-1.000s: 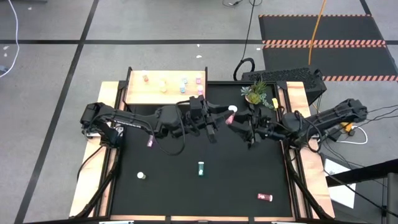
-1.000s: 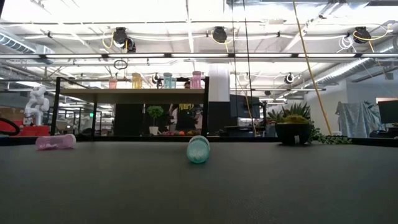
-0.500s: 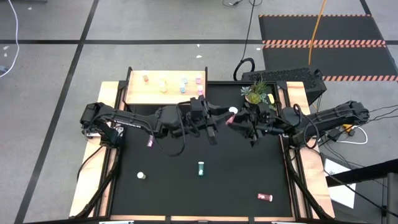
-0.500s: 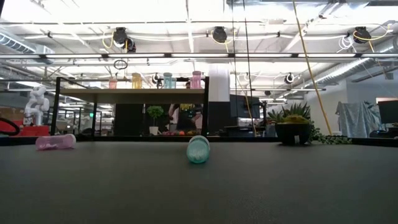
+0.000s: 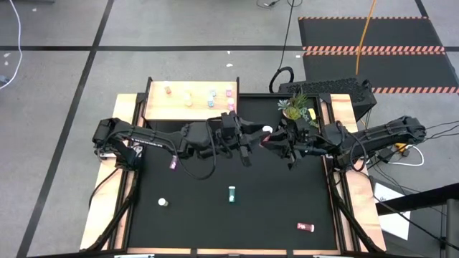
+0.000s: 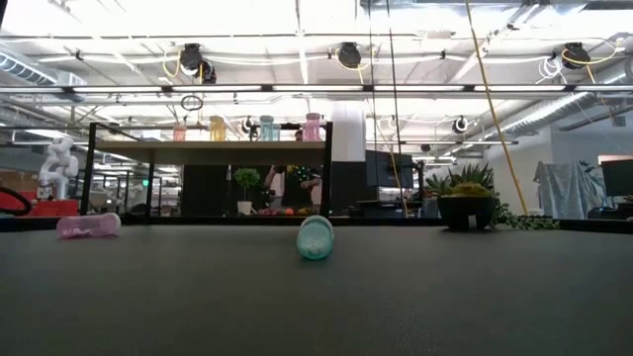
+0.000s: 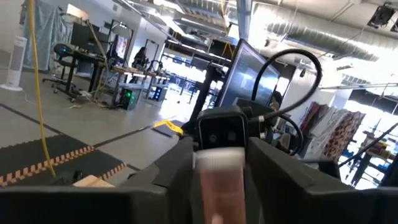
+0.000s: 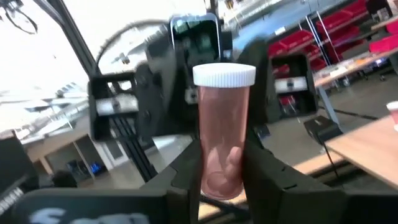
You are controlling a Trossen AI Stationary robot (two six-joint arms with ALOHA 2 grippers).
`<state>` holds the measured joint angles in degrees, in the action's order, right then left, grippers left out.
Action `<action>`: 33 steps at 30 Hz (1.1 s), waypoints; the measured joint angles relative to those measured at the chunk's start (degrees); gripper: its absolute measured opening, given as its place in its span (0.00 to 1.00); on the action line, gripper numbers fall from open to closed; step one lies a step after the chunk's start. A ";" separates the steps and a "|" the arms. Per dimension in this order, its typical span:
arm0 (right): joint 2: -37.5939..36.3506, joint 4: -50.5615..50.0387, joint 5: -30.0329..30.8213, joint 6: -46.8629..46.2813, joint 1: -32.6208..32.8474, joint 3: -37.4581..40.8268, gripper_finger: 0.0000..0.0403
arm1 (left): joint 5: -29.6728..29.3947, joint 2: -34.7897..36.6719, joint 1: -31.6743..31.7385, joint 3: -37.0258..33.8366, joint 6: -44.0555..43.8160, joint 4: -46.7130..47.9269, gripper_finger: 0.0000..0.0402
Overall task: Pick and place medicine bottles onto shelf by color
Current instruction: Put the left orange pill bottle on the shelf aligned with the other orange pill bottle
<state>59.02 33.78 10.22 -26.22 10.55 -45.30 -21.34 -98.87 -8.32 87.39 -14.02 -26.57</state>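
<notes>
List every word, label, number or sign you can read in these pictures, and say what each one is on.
No text can be read in any view.
Pink bottle between the right gripper fingers: no label shows on it.
Bottles on the shelf: too small to show any print.
Striped floor mat: hazard stripes only, no words.
Left gripper: its fingers flank the same bottle; nothing written shows there.

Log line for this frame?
phase: handover | pink bottle: midair between left tool and right tool | right tool: shut on it
</notes>
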 joint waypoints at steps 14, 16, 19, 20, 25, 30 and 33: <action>-1.79 -10.95 0.02 11.15 2.53 0.00 0.22 | 6.53 0.59 -0.60 0.00 -4.50 11.55 0.68; -1.81 -10.97 0.03 12.74 3.08 0.00 0.22 | 6.54 0.61 -0.65 0.00 -4.50 11.52 0.67; -1.84 -11.77 0.05 14.04 3.44 0.00 0.22 | 6.74 0.61 -0.66 0.00 -4.49 11.59 0.62; -1.86 -12.33 0.05 14.21 3.45 0.00 0.22 | 7.11 0.61 -0.66 0.00 -4.48 11.56 0.60; -1.84 -13.02 0.09 14.53 3.45 0.00 0.22 | 9.65 0.61 -0.59 0.00 -4.22 11.89 0.48; -1.84 -12.90 0.04 14.58 3.45 0.00 0.22 | 10.82 0.61 -0.50 0.00 -3.38 11.87 0.37; -1.84 -12.78 0.17 14.56 3.43 0.00 0.22 | 10.82 0.61 -0.44 0.00 -3.14 11.87 0.32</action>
<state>57.19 20.99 10.39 -11.66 13.98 -45.30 -10.52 -98.26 -8.75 87.39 -17.16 -14.70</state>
